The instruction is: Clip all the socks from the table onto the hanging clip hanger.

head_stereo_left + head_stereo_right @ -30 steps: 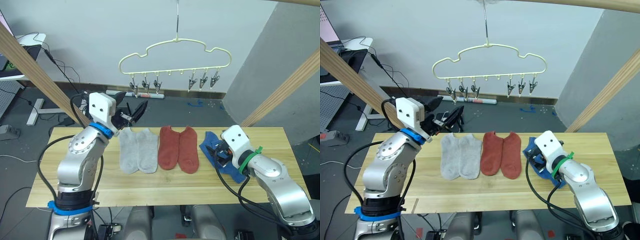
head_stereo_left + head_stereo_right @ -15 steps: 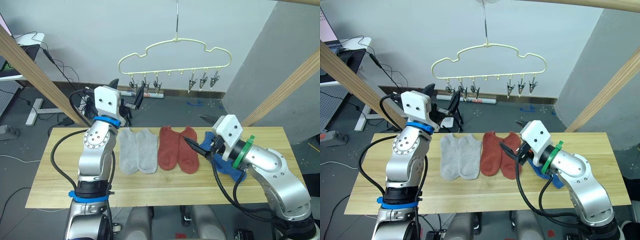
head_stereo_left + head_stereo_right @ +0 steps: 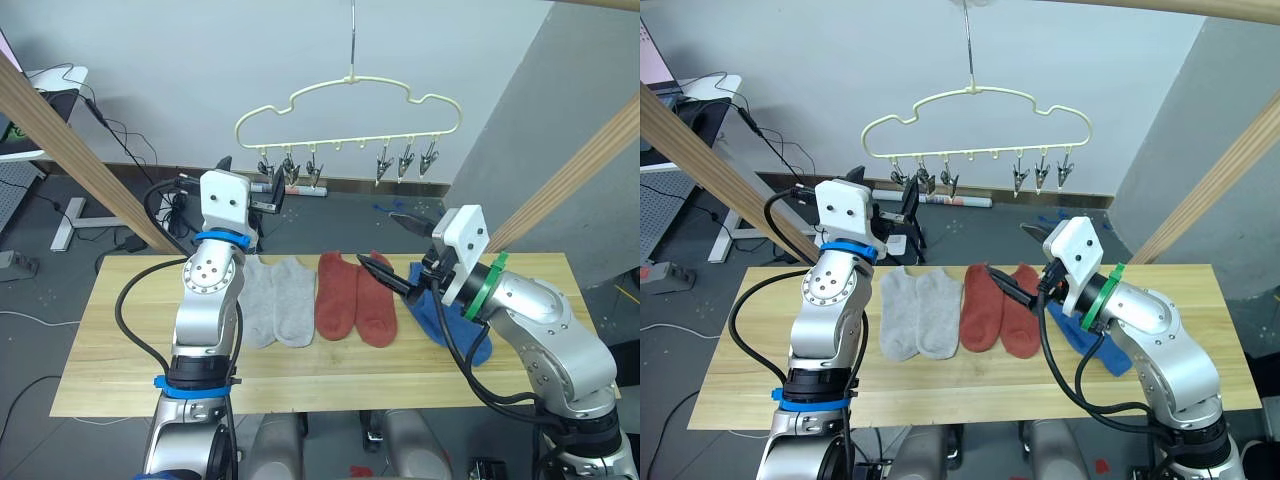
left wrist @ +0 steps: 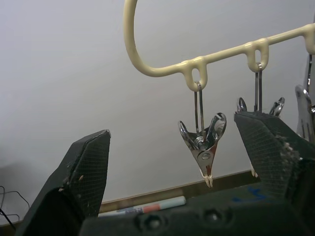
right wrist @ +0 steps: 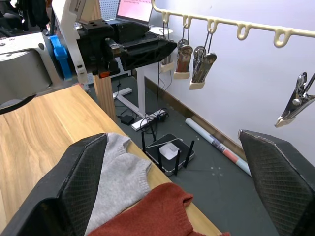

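While all the socks lie flat on the worktop (image 3: 140,370), neither arm has anything in its grasp. The grey pair (image 3: 275,312) sits beside the rust-red pair (image 3: 357,300), toes touching, and the blue socks (image 3: 455,335) lie at the robot's right, partly under the right arm. The clip hanger (image 3: 350,105) hangs by its hook above and behind the worktop, its metal clips (image 3: 290,172) all bare.

The left end effector (image 3: 248,182) is raised close under the hanger's left clips, fingers spread wide and released; its wrist view shows one clip (image 4: 203,147) hanging between the two fingers, not touched. The right end effector (image 3: 398,250) hovers above the rust-red pair, fingers likewise apart and empty.

Judgement: no sock has been hung, so the task is at its start, and the step in hand appears to be fetching a first sock while the left arm readies a clip. To do it well, the right end effector should pinch one sock only, at the cuff, since the pairs lie edge to edge. The left should squeeze the clip's upper wings squarely; the hanger hangs free and may swing if pushed sideways.
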Controlling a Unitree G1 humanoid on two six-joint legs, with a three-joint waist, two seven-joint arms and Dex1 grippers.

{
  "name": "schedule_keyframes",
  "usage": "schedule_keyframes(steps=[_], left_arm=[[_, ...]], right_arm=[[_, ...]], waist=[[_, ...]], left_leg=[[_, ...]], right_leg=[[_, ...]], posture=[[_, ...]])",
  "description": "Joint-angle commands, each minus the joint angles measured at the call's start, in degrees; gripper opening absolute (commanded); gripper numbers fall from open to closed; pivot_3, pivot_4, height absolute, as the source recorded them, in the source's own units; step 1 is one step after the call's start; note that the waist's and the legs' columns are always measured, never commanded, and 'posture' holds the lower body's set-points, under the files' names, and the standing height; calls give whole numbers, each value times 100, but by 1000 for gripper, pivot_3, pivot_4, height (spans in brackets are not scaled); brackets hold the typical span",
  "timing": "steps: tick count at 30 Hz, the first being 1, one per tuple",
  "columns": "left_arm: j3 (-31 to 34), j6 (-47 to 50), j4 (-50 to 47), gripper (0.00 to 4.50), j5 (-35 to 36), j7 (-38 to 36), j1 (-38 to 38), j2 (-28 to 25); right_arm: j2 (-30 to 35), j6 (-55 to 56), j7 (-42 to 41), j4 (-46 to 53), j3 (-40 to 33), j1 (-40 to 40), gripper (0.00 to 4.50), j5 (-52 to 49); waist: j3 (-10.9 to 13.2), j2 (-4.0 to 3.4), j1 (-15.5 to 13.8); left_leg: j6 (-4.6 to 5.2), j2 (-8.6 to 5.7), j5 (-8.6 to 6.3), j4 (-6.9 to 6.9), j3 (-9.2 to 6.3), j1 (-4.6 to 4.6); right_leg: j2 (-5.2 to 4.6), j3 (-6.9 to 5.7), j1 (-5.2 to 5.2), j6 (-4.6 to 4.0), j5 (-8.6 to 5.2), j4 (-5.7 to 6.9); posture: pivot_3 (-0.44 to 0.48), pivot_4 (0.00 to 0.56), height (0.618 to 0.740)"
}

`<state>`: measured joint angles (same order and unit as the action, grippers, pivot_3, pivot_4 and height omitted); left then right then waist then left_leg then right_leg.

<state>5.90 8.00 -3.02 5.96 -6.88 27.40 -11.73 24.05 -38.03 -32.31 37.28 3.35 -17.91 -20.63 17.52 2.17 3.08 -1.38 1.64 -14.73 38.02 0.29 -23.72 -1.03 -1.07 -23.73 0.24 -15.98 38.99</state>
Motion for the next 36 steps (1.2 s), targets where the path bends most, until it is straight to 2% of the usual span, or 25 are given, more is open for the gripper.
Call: schedule_keyframes(steps=[1, 4, 5, 8, 12, 28, 36], left_arm=[[-42, -168, -10, 4488, -35, 29, 132, 75], [-39, -166, 61, 4488, -43, 77, 189, 137], [-43, -171, 74, 4305, -56, 93, 200, 148], [-76, -219, 87, 3613, -176, 161, 209, 147], [-86, -249, 106, 2370, -215, 208, 229, 177], [-23, -257, -458, 2370, 109, -40, -141, 260], [-50, -103, -596, 2370, -30, -43, -393, 128]], right_arm=[[8, 22, 53, 96, -94, -152, 4454, -157], [19, -9, 92, 68, -80, -226, 4454, -194], [28, -13, 95, 56, -80, -248, 4491, -200], [74, -7, 79, 53, -133, -233, 4500, -235], [116, 17, 73, 55, -163, -196, 4500, -265], [210, 289, 84, 84, -85, -2, 4500, -132], [210, 354, 134, 114, -37, 71, 4500, -116]], waist=[[0, 0, 1], [0, 0, 2], [0, 0, 5], [0, 0, 5], [0, 0, 8], [2, 0, 14], [3, -1, 14]], left_leg=[[0, 0, 0, 0, -1, 0], [0, 0, 0, 0, -3, -1], [0, 0, 0, 0, -2, -2], [0, 0, 0, 0, -3, -3], [0, 0, 0, 0, -3, -3], [0, 1, 0, -1, -3, -4], [0, 1, 0, 0, -3, -4]], right_leg=[[0, -1, 0, 0, 0, 0], [0, -3, 0, 0, 0, 0], [0, -3, 0, 0, 0, 0], [0, -3, 0, 0, 0, -1], [0, -4, 0, 0, 0, -1], [-1, -4, -1, 0, 0, -2], [-1, -4, -1, 0, 0, -1]], posture=[[-135, 330, 740], [-141, 330, 740], [-142, 330, 740], [-143, 329, 740], [-142, 329, 740], [-146, 331, 740], [-139, 332, 740]])
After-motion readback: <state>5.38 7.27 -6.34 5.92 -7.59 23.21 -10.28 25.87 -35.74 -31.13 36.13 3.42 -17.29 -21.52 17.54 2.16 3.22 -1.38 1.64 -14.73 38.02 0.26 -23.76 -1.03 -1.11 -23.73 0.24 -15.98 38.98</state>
